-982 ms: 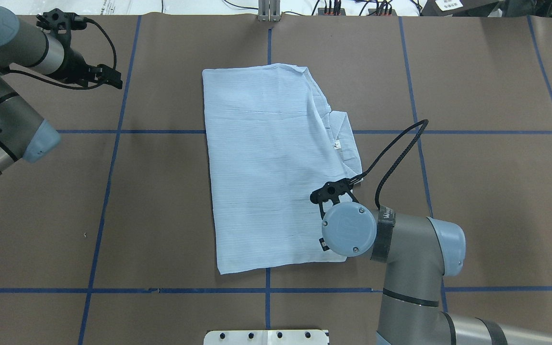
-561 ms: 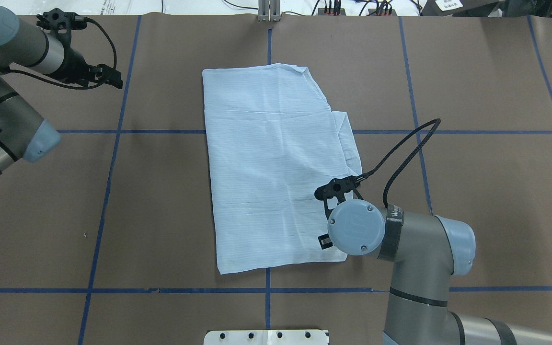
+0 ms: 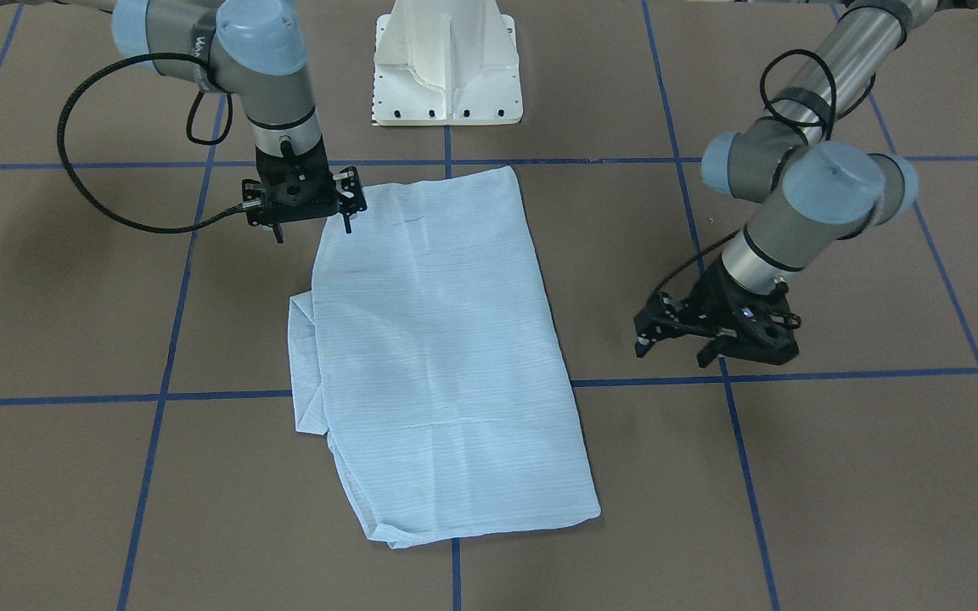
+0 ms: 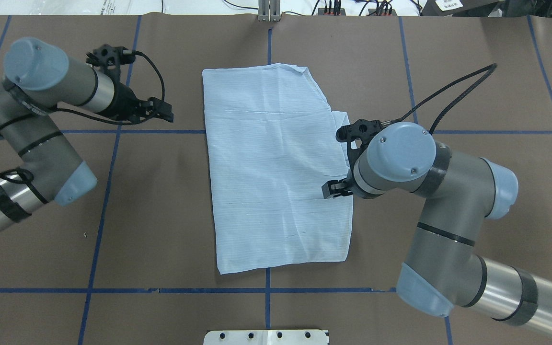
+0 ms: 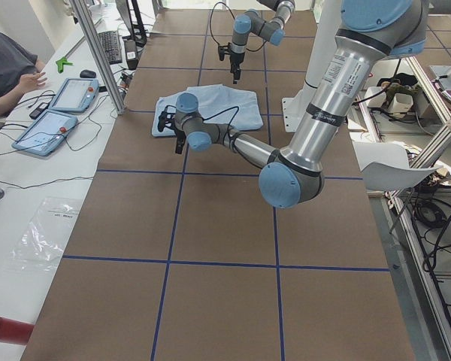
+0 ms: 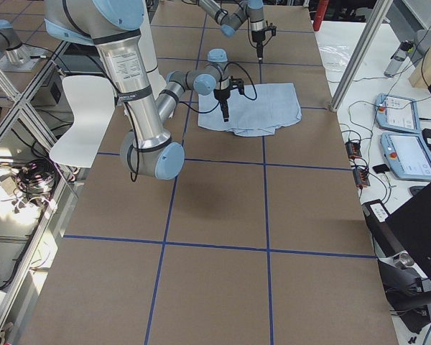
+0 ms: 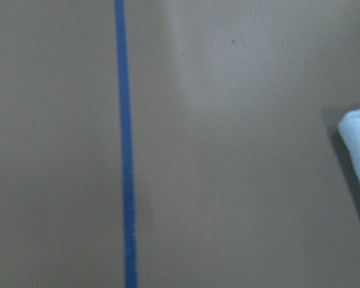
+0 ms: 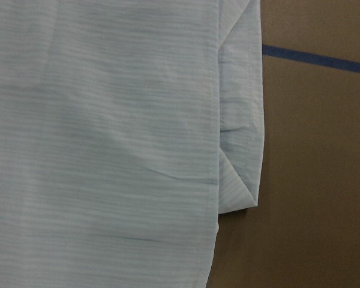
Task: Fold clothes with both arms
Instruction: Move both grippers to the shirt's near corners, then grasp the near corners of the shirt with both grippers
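Brown-papered table [image 3: 795, 509] holds the folded striped shirt [image 3: 438, 339] flat at its middle, the right gripper [image 3: 312, 227] spread empty above its near right edge, the left gripper [image 3: 673, 350] spread farther off over bare paper; pinching one thin layer could drag the fold open.

The shirt [image 4: 266, 167] is thin, matt cloth, faintly creased. The bench [image 4: 496, 215] wears dull brown paper-like sheeting with blue tape [image 4: 107, 191] lines. The right arm [image 4: 503, 285] has smooth satin metal tubing.
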Robot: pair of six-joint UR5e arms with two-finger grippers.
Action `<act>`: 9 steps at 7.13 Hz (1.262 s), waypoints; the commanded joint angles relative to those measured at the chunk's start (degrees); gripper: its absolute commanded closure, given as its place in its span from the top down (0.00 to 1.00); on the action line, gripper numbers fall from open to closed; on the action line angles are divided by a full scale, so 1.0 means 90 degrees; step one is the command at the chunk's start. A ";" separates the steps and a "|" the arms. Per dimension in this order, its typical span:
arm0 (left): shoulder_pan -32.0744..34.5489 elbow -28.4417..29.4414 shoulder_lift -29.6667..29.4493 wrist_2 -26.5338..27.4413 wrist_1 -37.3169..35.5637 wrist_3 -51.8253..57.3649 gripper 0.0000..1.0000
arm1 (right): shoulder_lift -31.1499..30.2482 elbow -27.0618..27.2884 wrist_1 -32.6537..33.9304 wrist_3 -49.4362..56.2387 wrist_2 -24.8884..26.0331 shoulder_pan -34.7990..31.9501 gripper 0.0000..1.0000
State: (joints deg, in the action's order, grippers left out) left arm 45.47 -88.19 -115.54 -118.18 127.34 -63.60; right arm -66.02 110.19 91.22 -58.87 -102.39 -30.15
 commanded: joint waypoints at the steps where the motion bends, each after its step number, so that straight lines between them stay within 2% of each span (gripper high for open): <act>1: -0.1237 -0.0960 0.0191 0.0489 -0.0144 -0.1336 1.00 | -0.0727 -0.0007 -0.1320 -0.0031 -0.0350 -0.0311 1.00; 3: -0.2158 -0.1293 0.0084 0.1282 -0.1108 -0.1983 1.00 | -0.0917 -0.0007 -0.1503 -0.0089 -0.0371 -0.0381 1.00; 5: -0.2715 -0.1393 0.0055 0.1547 -0.1336 -0.2599 1.00 | -0.0917 -0.0007 -0.1513 -0.0196 -0.0371 -0.0371 1.00; 7: -0.2970 -0.1383 0.0026 0.1762 -0.1511 -0.2698 0.97 | -0.0917 -0.0007 -0.1513 -0.0207 -0.0362 -0.0371 1.00; 8: -0.2991 -0.1383 -0.0101 0.1773 -0.1793 -0.2699 0.88 | -0.0907 -0.0007 -0.1513 -0.0216 -0.0362 -0.0371 1.00; 9: -0.3020 -0.1383 -0.0092 0.1773 -0.1815 -0.2699 0.74 | -0.0907 -0.0017 -0.1513 -0.0217 -0.0371 -0.0371 1.00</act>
State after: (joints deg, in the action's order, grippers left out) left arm 18.77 -100.63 -116.04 -102.44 112.10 -87.82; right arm -74.21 110.10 77.61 -60.78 -105.67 -33.49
